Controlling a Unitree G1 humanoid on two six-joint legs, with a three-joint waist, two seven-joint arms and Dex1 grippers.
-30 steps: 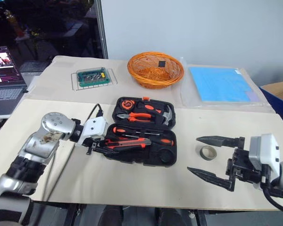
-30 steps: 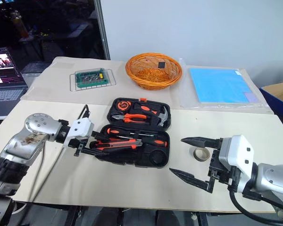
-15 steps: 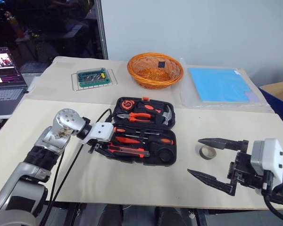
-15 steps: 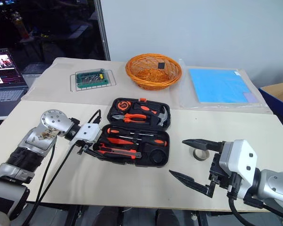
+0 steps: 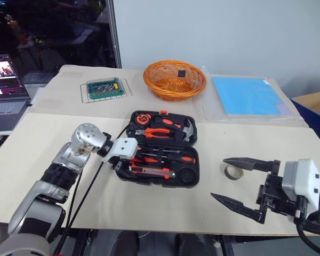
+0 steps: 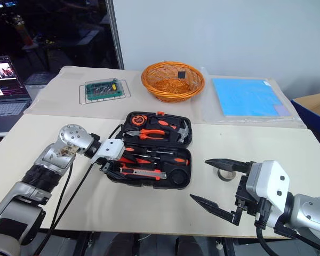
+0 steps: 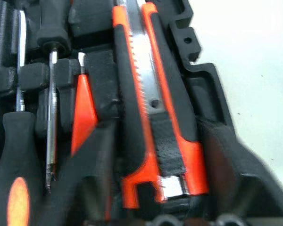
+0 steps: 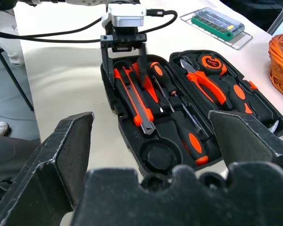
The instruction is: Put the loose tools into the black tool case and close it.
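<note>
Right wrist view: left claw (image 8: 125, 59) spread over case (image 8: 132, 120) edge; right claw (image 5: 244, 183) wide, empty

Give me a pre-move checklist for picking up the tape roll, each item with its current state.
1. Right gripper open wide enough for a pick: ok.
2. Tape roll still outside the case, on the table beside the right gripper: ok, free to pick.
3. Round recess in the black tool case free to take the roll: ok.
4. Utility knife lying in its slot: ok, looks seated.
5. Left gripper clear of the case: not ok, its fingers straddle the knife's end inside the case.
6. Case lid open and unobstructed: ok.
</note>
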